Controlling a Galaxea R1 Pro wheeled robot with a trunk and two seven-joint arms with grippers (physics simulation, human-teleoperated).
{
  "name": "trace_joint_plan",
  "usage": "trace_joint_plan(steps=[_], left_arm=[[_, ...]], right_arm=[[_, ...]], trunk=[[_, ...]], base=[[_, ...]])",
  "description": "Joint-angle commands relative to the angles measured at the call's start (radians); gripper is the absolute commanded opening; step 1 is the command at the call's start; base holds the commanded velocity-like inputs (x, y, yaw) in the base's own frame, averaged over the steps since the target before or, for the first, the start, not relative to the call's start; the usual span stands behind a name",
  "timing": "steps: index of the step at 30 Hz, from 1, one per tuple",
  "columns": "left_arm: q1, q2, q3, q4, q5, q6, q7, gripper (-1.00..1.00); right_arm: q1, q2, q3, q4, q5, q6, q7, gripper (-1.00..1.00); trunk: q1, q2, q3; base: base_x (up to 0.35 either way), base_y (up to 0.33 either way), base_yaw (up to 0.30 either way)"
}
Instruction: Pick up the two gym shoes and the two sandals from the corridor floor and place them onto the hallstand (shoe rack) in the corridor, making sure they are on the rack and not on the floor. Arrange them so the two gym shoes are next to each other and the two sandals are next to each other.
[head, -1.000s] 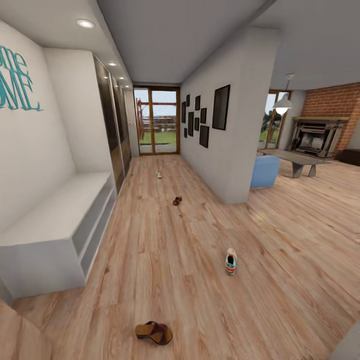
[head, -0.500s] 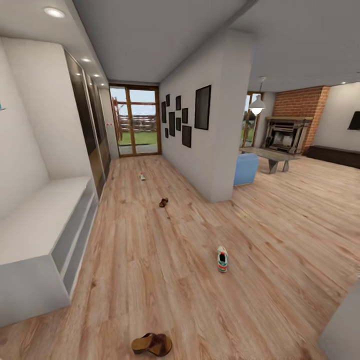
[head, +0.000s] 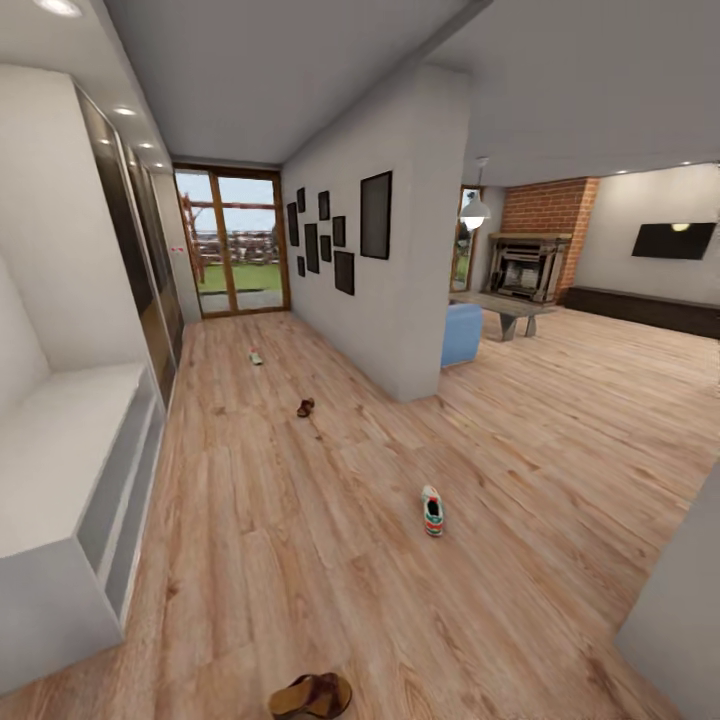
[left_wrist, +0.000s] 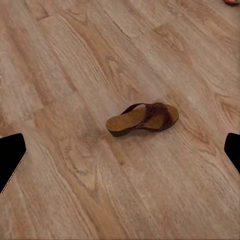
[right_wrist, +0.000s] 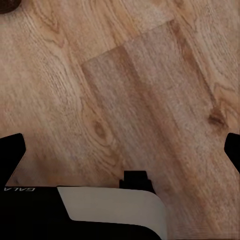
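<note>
1. The light brown wood-plank corridor floor (head: 300, 520) runs from the camera to a wood-framed glass door (head: 228, 243) at the far end.
2. A pale grey-white low bench hallstand (head: 70, 470) with open shelf bays stands along the corridor's left wall.
3. A brown leather slip-on sandal with a tan insole (head: 312, 696) lies on the floor nearest the camera, out in front of the hallstand's near end; the left wrist view shows it upright on its sole (left_wrist: 143, 118).
4. A white gym shoe with green stripe and red-orange patches (head: 432, 510) lies farther along, well out from the hallstand toward the open room.
5. A second brown sandal (head: 305, 407) lies beyond the hallstand's far end, mid-corridor.
6. A second small pale gym shoe (head: 256, 358) lies farther still, toward the glass door.
7. The left gripper (left_wrist: 120, 150) hangs over the floor near the sandal, fingers spread wide, holding nothing.
8. The right gripper (right_wrist: 120, 150) is likewise spread, empty above bare planks.
</note>
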Motion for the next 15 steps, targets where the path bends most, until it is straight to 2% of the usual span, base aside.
trace_joint_plan(steps=[1,8,9,10,13,15], left_arm=[[0.000,0.000,0.002,0.000,-0.010,-0.003,0.000,1.00],[-0.012,0.000,0.003,-0.009,-0.029,-0.001,0.002,1.00],[-0.067,0.000,0.003,-0.012,-0.030,0.036,0.002,1.00],[-0.077,0.000,0.003,-0.012,-0.030,0.052,0.002,1.00],[-0.124,0.000,0.002,-0.012,-0.030,0.159,-0.001,1.00],[-0.128,0.000,0.002,-0.012,-0.031,0.169,-0.001,1.00]], right_arm=[[0.000,0.000,-0.001,-0.001,-0.001,0.000,0.001,1.00],[0.000,0.000,-0.002,-0.001,0.000,0.000,0.001,1.00],[0.000,0.000,-0.001,-0.001,0.000,0.000,0.002,1.00],[0.000,0.000,-0.001,-0.001,0.000,0.000,0.002,1.00],[0.000,0.001,-0.001,-0.002,0.000,0.000,0.000,1.00],[0.000,0.001,-0.001,-0.003,0.000,0.000,-0.003,1.00]], trunk=[[0.000,-0.001,-0.001],[0.000,-0.001,-0.001],[0.000,-0.001,-0.001],[0.000,-0.001,-0.001],[0.000,-0.001,-0.001],[0.000,-0.001,-0.001]], base=[[0.000,0.188,-0.062],[0.000,0.031,-0.010],[0.000,0.000,0.000],[0.000,0.000,0.000],[0.000,0.000,0.000],[0.000,0.000,0.000]])
